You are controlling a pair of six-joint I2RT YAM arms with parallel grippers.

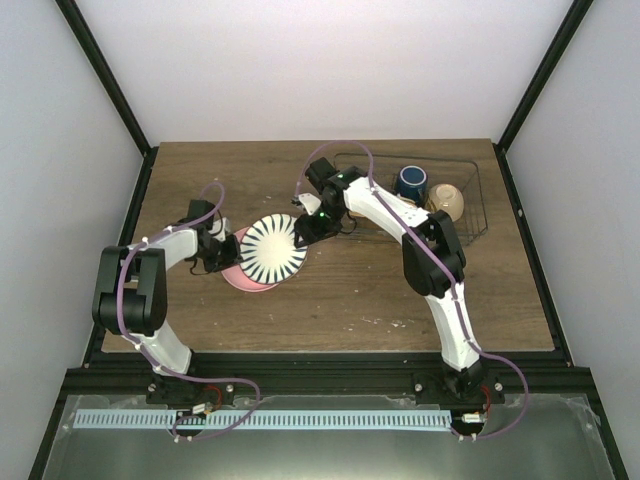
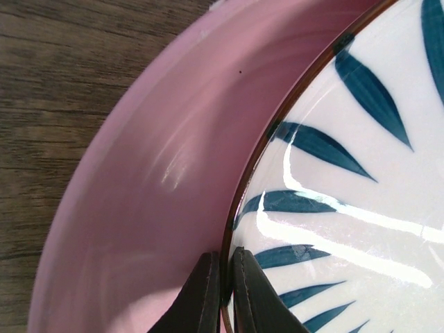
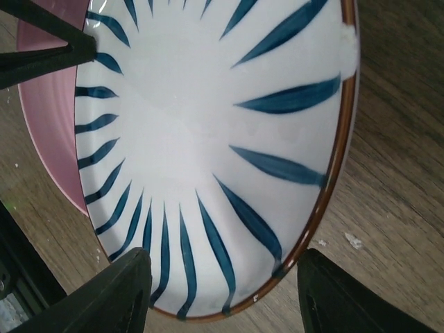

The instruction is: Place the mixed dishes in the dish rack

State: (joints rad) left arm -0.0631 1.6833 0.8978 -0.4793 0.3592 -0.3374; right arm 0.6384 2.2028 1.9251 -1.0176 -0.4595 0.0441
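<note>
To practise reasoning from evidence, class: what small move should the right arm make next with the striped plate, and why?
Probably close the right end effector on the striped plate. Its fingers are open with the plate's rim between them, the left end effector pinches the opposite rim over the pink plate, and the dish rack stands on the right arm's side.

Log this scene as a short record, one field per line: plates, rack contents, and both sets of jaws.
striped plate: held tilted over pink plate, left of centre on the table
dish rack: far right, holds dark blue mug and cream bowl
left jaws: shut on striped plate's rim
right jaws: open by its opposite edge
</note>
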